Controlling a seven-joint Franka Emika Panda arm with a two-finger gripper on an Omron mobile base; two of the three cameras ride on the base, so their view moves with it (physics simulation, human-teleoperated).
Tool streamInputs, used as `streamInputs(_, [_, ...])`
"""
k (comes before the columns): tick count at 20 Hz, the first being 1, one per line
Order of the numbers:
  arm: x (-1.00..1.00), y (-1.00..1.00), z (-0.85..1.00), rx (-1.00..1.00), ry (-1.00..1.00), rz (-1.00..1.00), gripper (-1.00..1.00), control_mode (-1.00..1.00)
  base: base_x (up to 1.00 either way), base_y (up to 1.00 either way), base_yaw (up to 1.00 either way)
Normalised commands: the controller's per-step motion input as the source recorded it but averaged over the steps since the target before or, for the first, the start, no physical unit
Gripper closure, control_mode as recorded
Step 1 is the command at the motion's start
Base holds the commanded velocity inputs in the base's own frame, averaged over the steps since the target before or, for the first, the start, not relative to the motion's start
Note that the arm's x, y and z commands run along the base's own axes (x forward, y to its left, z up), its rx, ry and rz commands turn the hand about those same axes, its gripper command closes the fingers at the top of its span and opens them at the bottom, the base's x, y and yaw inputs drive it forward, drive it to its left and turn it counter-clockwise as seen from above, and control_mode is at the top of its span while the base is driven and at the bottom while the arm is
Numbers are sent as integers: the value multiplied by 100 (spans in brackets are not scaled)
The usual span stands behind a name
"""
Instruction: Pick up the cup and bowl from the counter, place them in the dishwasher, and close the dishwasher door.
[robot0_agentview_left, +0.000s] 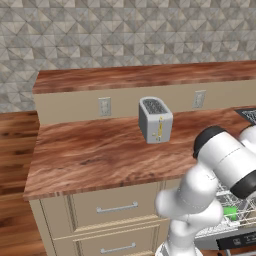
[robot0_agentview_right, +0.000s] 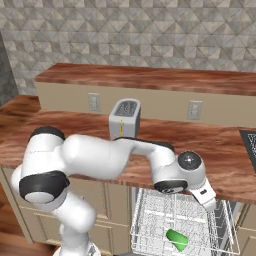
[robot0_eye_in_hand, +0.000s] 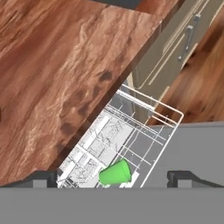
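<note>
A green cup (robot0_eye_in_hand: 115, 173) lies on its side in the white wire rack (robot0_eye_in_hand: 144, 113) of the dishwasher, which is pulled out below the counter (robot0_eye_in_hand: 57, 65). The cup (robot0_agentview_right: 176, 239) also appears in the right base view and, in the left base view, past the arm (robot0_agentview_left: 230, 212). My gripper (robot0_eye_in_hand: 113, 178) hangs above the rack, open, fingertips (robot0_eye_in_hand: 181, 177) wide apart with nothing between them. In the right base view the gripper (robot0_agentview_right: 210, 201) sits at the counter's front edge. The grey dishwasher door (robot0_eye_in_hand: 197, 144) lies folded down, its dark control strip (robot0_agentview_left: 235, 242) low. The bowl is out of view.
A silver toaster (robot0_agentview_left: 155, 120) (robot0_agentview_right: 125, 119) stands on the counter before the raised wooden ledge (robot0_agentview_left: 145, 77). A dark stovetop (robot0_agentview_right: 250, 142) is at the far right. Beige drawers (robot0_agentview_left: 117, 207) with silver handles flank the dishwasher. My white arm crosses over the counter edge.
</note>
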Motion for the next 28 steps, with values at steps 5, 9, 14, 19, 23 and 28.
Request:
streamInputs(5, [0, 2, 0, 3, 0, 4, -100, -100, 0, 0, 0])
streamInputs(9, [1, 22, 5, 0, 0, 0, -100, -100, 0, 0, 0])
streamInputs(14, [0, 31, 37, 0, 0, 0, -100, -100, 0, 0, 0])
streamInputs(19, [8, 28, 9, 0, 0, 0, -100, -100, 0, 0, 0])
streamInputs(23, [28, 26, 0, 0, 0, 0, -100, -100, 0, 0, 0])
streamInputs(28, [36, 15, 0, 0, 0, 0, -100, -100, 0, 0, 0])
